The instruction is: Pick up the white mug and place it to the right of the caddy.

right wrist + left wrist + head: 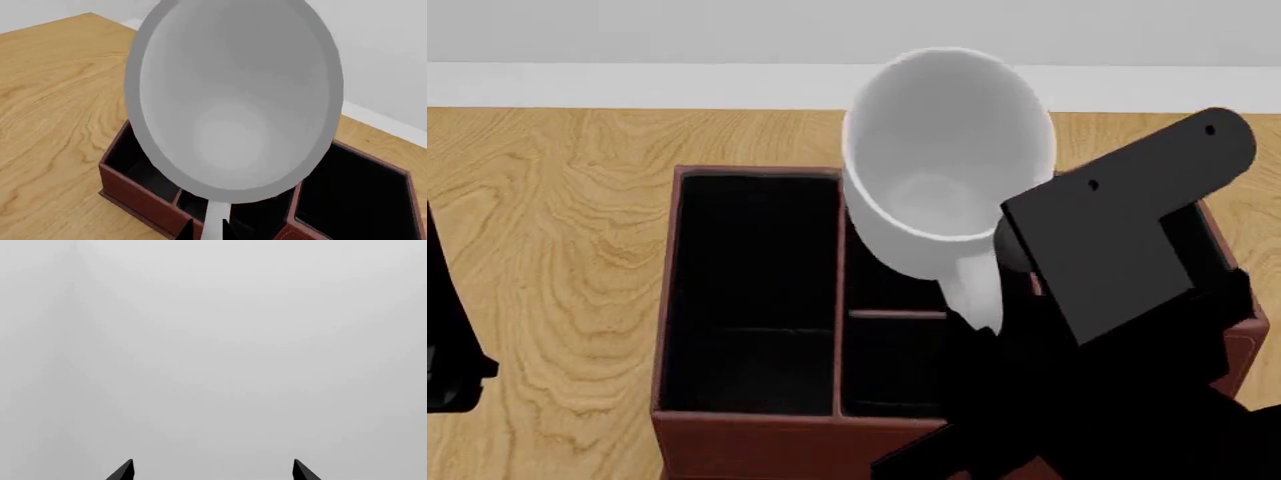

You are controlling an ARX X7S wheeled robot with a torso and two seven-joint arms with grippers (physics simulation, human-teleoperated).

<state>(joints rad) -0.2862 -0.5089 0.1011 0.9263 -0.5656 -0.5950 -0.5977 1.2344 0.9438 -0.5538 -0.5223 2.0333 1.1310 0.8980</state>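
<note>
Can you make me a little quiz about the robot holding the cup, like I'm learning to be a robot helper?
1. True or false: the white mug is standing on the wooden table.
2. Which gripper has the mug by its handle? A) left gripper B) right gripper
3. Fill in: the mug hangs above the reddish-brown ____ with black-lined compartments.

Key
1. False. It is lifted in the air, tilted so its opening faces the head camera.
2. B. The right wrist view shows the handle between the fingertips; the left gripper is open, facing only a blank grey surface.
3. caddy.
</note>
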